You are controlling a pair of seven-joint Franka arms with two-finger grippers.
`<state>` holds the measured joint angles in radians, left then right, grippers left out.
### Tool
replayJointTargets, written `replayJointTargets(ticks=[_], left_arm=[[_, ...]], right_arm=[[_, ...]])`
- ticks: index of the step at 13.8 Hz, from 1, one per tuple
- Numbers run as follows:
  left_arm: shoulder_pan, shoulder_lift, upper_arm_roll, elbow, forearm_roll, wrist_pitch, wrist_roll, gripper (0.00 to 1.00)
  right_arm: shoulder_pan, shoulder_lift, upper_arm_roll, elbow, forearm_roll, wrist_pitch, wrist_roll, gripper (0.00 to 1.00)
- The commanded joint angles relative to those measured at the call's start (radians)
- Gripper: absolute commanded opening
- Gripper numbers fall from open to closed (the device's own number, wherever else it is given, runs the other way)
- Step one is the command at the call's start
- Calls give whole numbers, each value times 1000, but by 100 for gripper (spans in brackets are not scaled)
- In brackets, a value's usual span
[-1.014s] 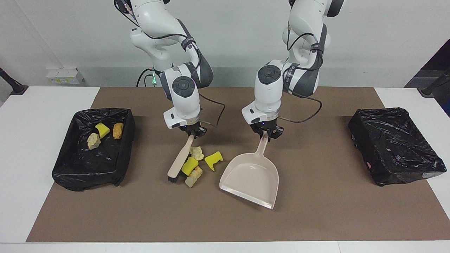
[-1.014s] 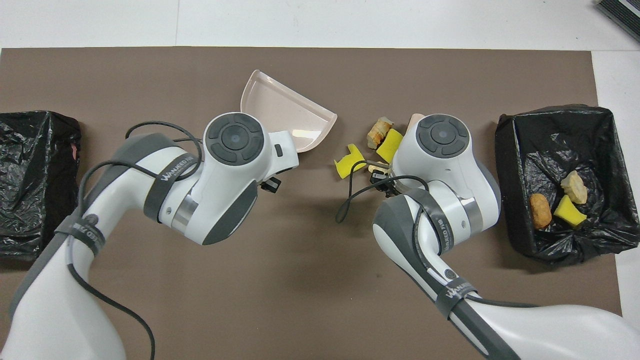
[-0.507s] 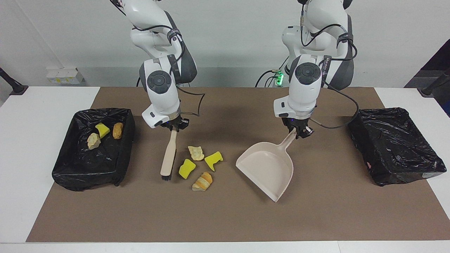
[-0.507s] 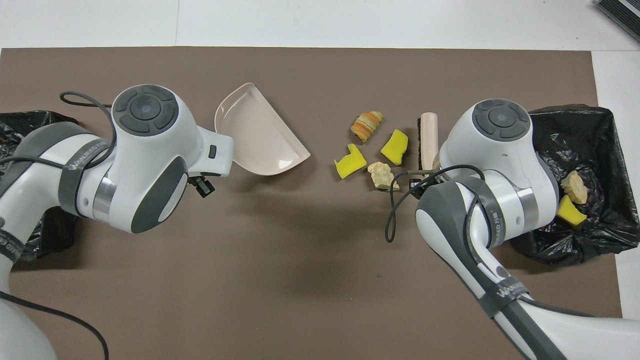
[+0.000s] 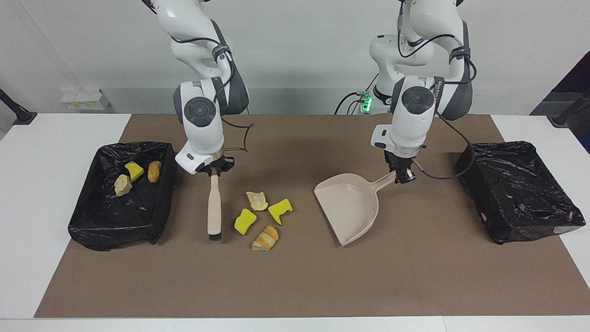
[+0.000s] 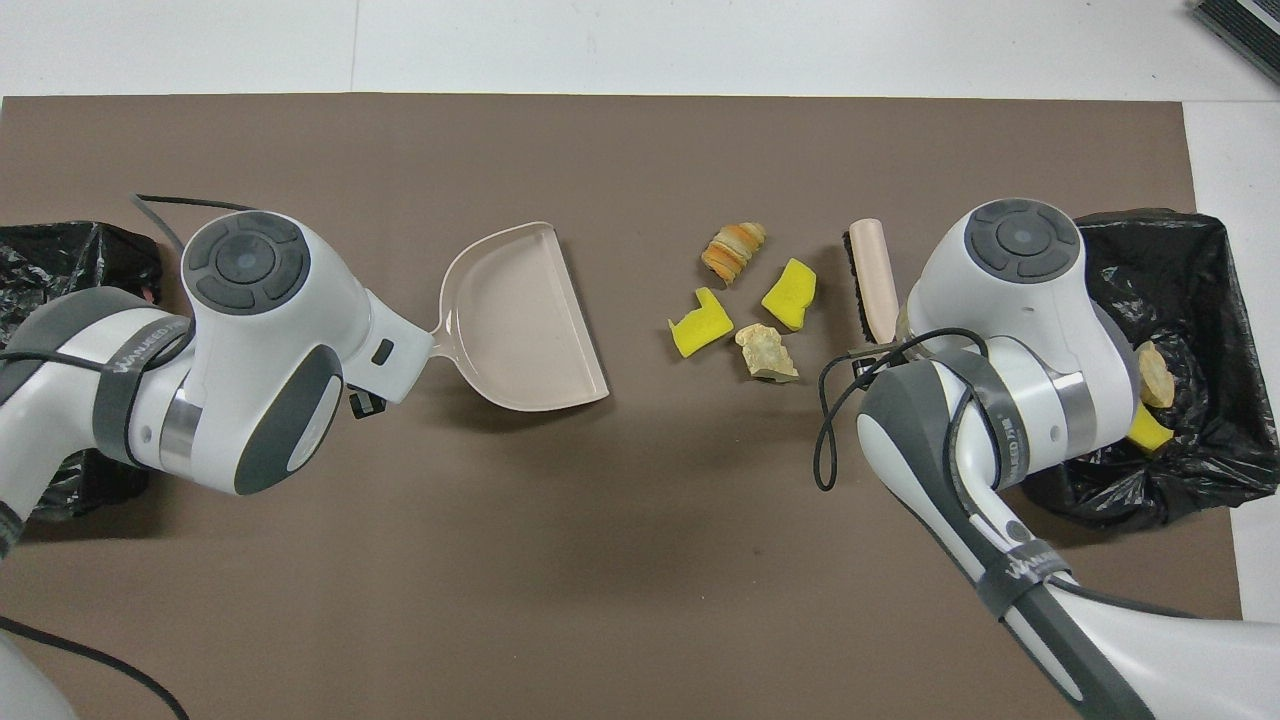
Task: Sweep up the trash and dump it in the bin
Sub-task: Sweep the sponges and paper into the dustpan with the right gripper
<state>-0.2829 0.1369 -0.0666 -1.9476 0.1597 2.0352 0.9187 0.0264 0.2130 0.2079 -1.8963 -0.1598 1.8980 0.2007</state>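
Brown matting (image 5: 295, 286) covered the white table, and the four loose pieces of trash (image 5: 261, 218) lay on it about midway between the two arms' ends. Just beside the trash, toward the right arm's end, the right gripper (image 5: 213, 171) was clamped on the handle of a small brush (image 5: 214, 210), whose dark bristles touched the mat. Toward the left arm's end from the trash, a little apart, the left gripper (image 5: 402, 175) was closed on the handle of the beige dustpan (image 5: 350, 205), whose open lip faced toward the trash. At the right arm's end, past the brush, a black-lined bin (image 5: 92, 221) held three more chunks (image 5: 133, 175). Well apart from the trash, at the left arm's end, sat a second black-lined bin (image 5: 521, 193).
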Motion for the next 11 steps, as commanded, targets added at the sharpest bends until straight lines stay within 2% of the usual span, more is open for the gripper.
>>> replayJointTargets(ticks=[1, 4, 7, 11], left_arm=[[-2, -57, 4, -80, 9, 51, 74, 0], [-7, -56, 2, -119, -34, 86, 57, 0], [-10, -43, 2, -128, -75, 92, 36, 0], [-19, -46, 1, -142, -85, 97, 2, 0]], right_arm=[[-11, 46, 10, 29, -26, 32, -27, 0], [26, 80, 13, 36, -18, 38, -15, 0], [137, 137, 13, 106, 26, 36, 9, 0], [257, 161, 14, 108, 118, 88, 129, 0]])
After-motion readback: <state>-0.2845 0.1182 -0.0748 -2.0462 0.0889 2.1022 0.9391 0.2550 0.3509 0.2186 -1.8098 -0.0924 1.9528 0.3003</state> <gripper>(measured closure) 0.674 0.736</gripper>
